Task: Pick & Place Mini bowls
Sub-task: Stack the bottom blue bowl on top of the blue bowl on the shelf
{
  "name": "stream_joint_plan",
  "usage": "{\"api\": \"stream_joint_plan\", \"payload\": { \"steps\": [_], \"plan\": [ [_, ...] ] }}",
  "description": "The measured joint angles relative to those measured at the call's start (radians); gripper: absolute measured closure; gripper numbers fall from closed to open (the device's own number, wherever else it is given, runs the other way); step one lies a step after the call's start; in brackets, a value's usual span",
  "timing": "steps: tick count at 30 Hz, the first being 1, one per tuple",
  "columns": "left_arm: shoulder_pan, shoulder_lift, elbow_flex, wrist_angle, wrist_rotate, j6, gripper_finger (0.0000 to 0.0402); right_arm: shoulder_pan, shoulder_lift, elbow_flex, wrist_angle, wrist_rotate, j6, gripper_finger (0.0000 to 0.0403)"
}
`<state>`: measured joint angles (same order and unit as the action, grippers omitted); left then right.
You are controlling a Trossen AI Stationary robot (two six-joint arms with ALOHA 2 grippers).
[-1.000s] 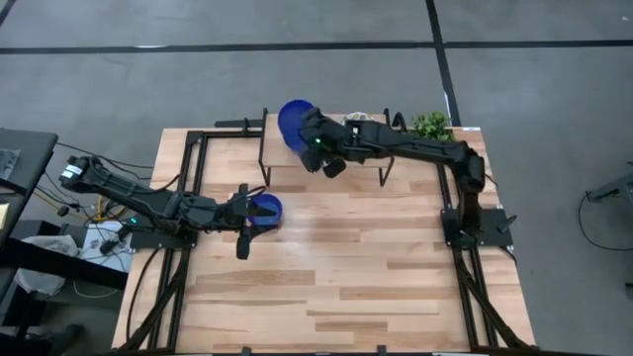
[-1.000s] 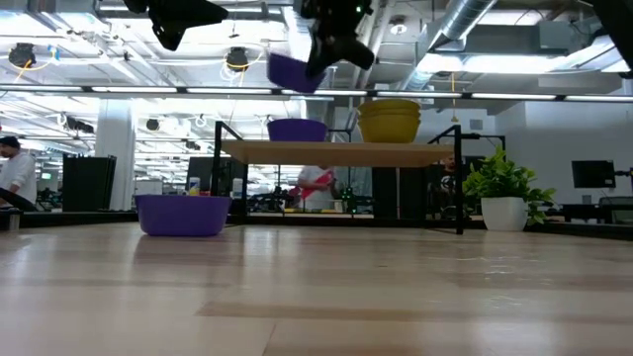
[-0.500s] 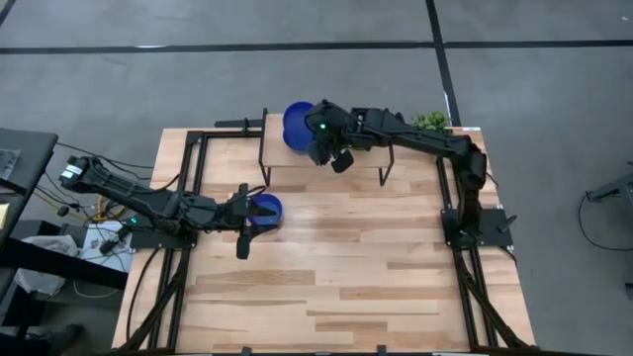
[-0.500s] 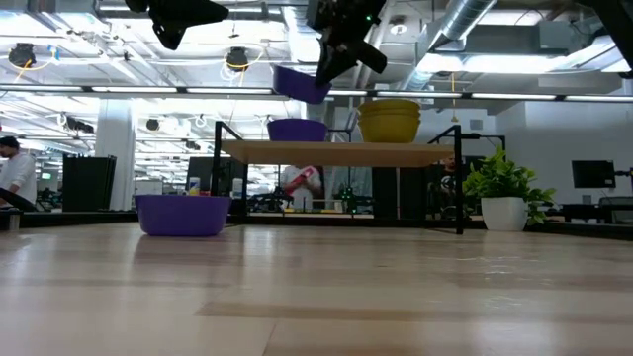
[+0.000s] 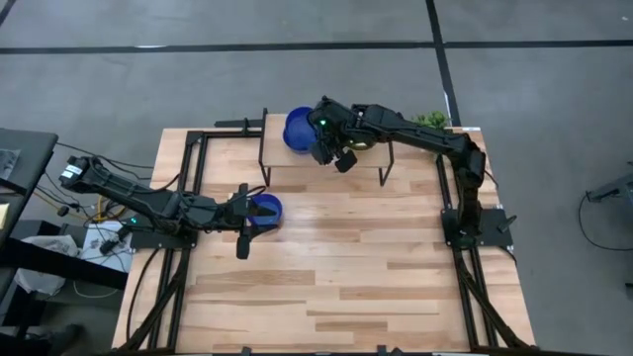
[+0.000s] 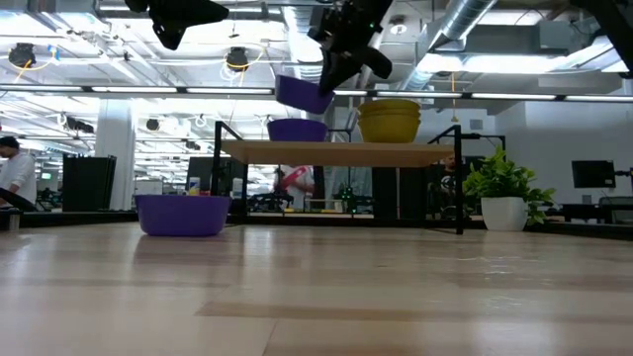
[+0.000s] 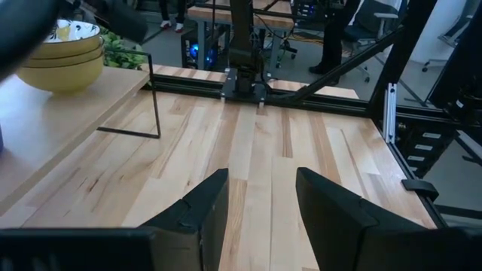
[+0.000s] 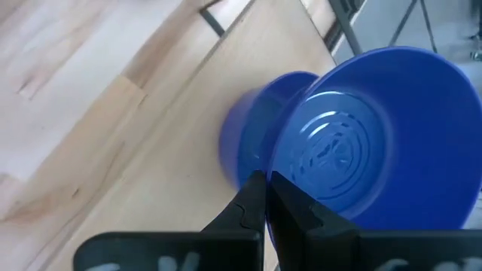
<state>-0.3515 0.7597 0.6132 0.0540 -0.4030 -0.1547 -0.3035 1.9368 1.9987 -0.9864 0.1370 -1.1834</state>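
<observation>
My right gripper (image 5: 329, 148) is over the raised shelf (image 5: 366, 170) at the table's far edge, shut on a glossy blue mini bowl (image 6: 304, 94). A second blue bowl (image 6: 297, 130) stands on the shelf right below it, also seen in the right wrist view (image 8: 252, 147). A stack of yellowish bowls (image 6: 389, 121), the top one speckled white inside (image 7: 74, 31), rests on the shelf to the right. A third blue bowl (image 5: 265, 208) sits on the table by my left gripper (image 5: 244, 220), which is open (image 7: 260, 199) and raised above the tabletop. My right gripper pinches the held blue bowl by its rim (image 8: 273, 179), one finger inside the bowl and one outside. The fingers come slanting down from the table's right. The bowl is lifted clear and tilted, its bottom just above the bowl on the shelf.
The shelf stands on thin black legs (image 7: 154, 98). A potted plant (image 6: 502, 188) sits at the table's far right corner. Black frame rails (image 5: 193, 158) run along both sides. Bare wood (image 5: 356, 267) fills the table's middle and near half. A person (image 6: 15, 173) shows far off.
My right gripper has carried the blue bowl down and slightly toward the table's right, closing on the blue bowl on the shelf, and the held bowl has tipped a little more. The left arm has kept still.
</observation>
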Motion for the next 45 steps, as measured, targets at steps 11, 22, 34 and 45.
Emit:
{"api": "stream_joint_plan", "payload": {
  "steps": [11, 22, 34, 45],
  "plan": [
    [0.0, 0.0, 0.0, 0.0, 0.0, 0.0, 0.0247, -0.033, -0.001, 0.0, -0.004, -0.068, -0.002, 0.0403],
    [0.0, 0.0, 0.0, 0.008, 0.0, 0.0, 0.0247, -0.031, 0.015, 0.002, 0.042, -0.096, -0.023, 0.0403],
    [0.0, 0.0, 0.0, 0.018, 0.0, 0.0, 0.0247, -0.04, 0.06, 0.0, 0.027, -0.086, -0.025, 0.0403],
    [0.0, 0.0, 0.0, 0.022, 0.0, 0.0, 0.0247, -0.04, 0.073, 0.0, 0.041, -0.059, -0.028, 0.0403]
  ]
}}
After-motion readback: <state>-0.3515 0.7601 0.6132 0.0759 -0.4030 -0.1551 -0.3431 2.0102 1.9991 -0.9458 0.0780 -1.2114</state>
